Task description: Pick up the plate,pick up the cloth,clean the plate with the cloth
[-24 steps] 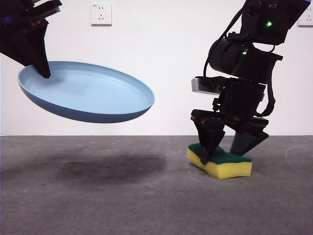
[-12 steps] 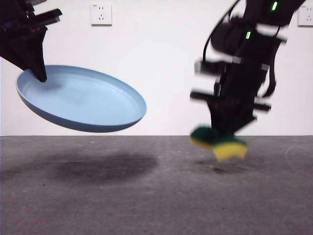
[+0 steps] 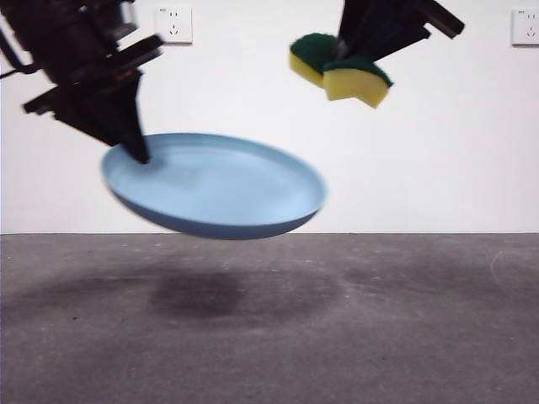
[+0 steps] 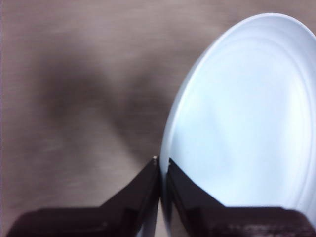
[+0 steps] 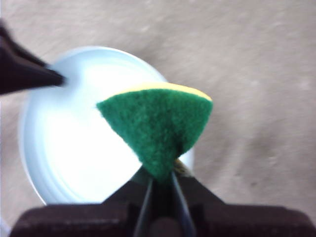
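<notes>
My left gripper (image 3: 135,150) is shut on the rim of the light-blue plate (image 3: 217,187) and holds it tilted in the air at the centre left of the front view. In the left wrist view the jaws pinch the plate's (image 4: 242,123) edge at the gripper (image 4: 162,165). My right gripper (image 3: 354,52) is shut on the cloth, a yellow and green sponge (image 3: 341,69), folded and held high, above and to the right of the plate. In the right wrist view the sponge (image 5: 158,128) hangs over the plate (image 5: 74,143), with the gripper (image 5: 160,185) below it.
The grey table (image 3: 269,328) lies below both arms, with the plate's shadow on it. A white wall with a socket (image 3: 173,23) stands behind, and another socket (image 3: 525,25) sits at the right edge.
My right gripper has lifted the sponge from near the table up high and a little to the left. My left gripper has carried the plate to the right, toward the middle.
</notes>
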Tool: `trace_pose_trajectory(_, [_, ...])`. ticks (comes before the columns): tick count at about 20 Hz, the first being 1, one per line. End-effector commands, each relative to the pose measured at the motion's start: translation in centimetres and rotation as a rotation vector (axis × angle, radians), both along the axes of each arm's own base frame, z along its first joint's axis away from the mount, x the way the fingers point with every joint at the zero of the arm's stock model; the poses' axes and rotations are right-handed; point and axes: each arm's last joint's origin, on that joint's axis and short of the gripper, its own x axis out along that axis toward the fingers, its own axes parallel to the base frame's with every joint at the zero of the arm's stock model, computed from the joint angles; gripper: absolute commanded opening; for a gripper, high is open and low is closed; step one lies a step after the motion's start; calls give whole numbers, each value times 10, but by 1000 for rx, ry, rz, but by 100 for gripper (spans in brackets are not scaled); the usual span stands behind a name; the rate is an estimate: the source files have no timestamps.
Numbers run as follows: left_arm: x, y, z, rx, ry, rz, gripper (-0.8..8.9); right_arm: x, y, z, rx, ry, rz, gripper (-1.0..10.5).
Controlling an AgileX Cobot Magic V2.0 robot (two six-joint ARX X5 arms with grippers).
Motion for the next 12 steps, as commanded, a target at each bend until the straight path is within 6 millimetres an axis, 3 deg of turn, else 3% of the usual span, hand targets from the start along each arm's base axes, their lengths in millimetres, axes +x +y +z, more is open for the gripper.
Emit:
trace_pose_trajectory(1, [-5,-11,-3,-17,18,-27,-8,-1,9,-5,-6,13,5,-17])
trace_pose_trajectory(5, [-12,-24,-3,-23,30,-71,-8,5,23,-19,-72,-1,-25,-16])
trace_pose_trajectory(12, [-15,-31,-2,-80,62,-119,-9,30,58,-68,-107,65,18,-16])
